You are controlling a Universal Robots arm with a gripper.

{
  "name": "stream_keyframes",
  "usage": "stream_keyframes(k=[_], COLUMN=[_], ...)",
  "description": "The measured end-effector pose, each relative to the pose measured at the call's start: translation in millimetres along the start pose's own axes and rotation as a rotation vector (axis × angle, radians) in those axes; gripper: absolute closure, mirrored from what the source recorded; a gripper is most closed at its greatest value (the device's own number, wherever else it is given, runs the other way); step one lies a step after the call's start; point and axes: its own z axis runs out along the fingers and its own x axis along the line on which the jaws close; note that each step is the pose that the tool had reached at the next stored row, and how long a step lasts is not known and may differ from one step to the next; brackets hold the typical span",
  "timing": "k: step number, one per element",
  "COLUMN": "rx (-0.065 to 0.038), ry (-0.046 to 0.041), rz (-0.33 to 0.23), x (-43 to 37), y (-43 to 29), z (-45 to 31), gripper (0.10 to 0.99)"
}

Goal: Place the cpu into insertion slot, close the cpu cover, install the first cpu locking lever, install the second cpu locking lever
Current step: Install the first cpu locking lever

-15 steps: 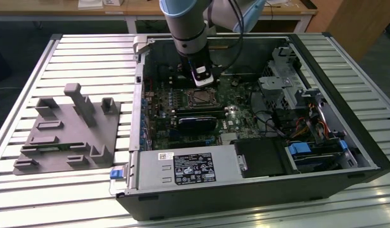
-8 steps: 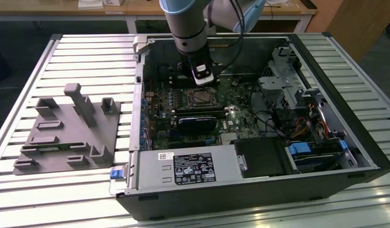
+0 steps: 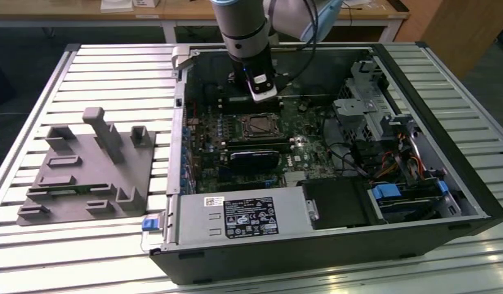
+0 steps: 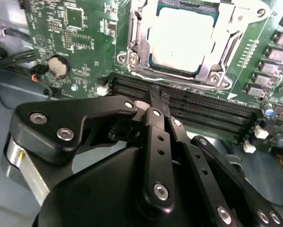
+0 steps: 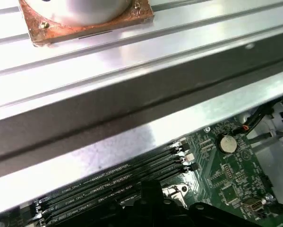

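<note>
Silvery-grey metal marks the cpu (image 4: 181, 38), which lies flat inside the insertion slot (image 3: 258, 126) on the green board, with the cpu cover (image 4: 139, 28) framing it. I cannot tell whether that plate is fully down or latched. In the second wrist view the pincer (image 4: 158, 97) has its two black fingers pressed together at the tips and pinches nothing. The tips hang over the long black memory slots (image 4: 193, 106). The coming move turns on one relation: the cpu lies straight ahead of the fingertips, just across those slots. Their long axis runs along the socket's nearest edge and crosswise to the fingers, so they sit between pincer and socket. In the exterior view the arm comes down into the open computer case (image 3: 447, 184), and the pincer (image 3: 262, 92) hangs just on the far side of the socket. A round coin battery (image 4: 59, 66) sits off to one side on the board, clear of the path. A grey moulded fixture (image 3: 88, 165) rests on the slatted desk (image 3: 112, 67) at the exterior view's left, well apart.
</note>
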Motion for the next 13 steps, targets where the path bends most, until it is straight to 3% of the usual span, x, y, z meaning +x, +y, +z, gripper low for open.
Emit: stream_keyframes(k=[8,10,13], rx=[0.004,0.02,0.052], ry=[-0.0005,-0.0025,-0.0085], rz=[-0.001,-0.004,-0.01], x=[-0.2,-1.1,-2.8], y=[0.2,0.4,1.0], z=[-0.1,0.3,0.9], gripper=[0.98,0.98,0.98])
